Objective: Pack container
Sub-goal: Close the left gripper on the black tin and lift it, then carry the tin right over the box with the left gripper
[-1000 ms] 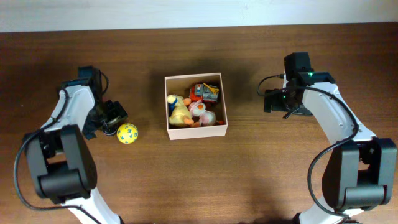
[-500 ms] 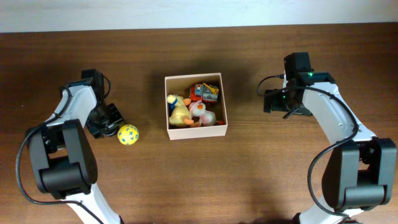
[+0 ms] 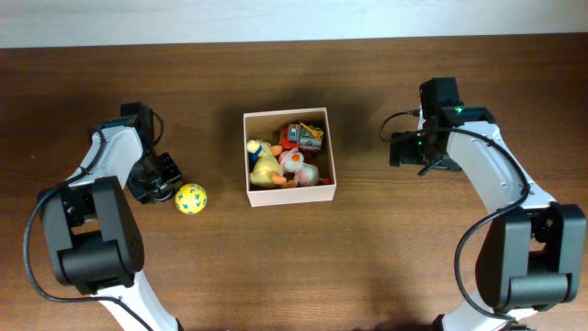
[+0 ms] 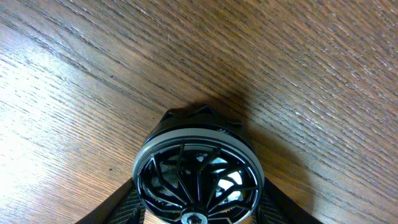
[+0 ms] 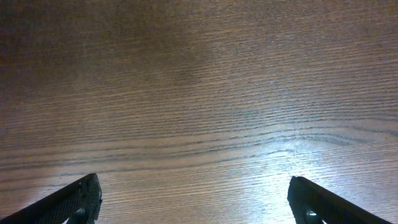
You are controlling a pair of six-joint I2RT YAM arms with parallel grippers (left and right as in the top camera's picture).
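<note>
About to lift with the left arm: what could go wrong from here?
The black wheel is round, so it may slip from the left end effector. The yellow ball lies right beside it and could get knocked rolling. The box already holds several toys, leaving limited room.

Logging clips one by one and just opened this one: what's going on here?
The left pincer is down at the table, closed around a black spoked wheel, right beside a yellow ball. Both sit left of the box, which already holds several toys. The right pincer hangs open over the wood to the right of the box, holding nothing.
</note>
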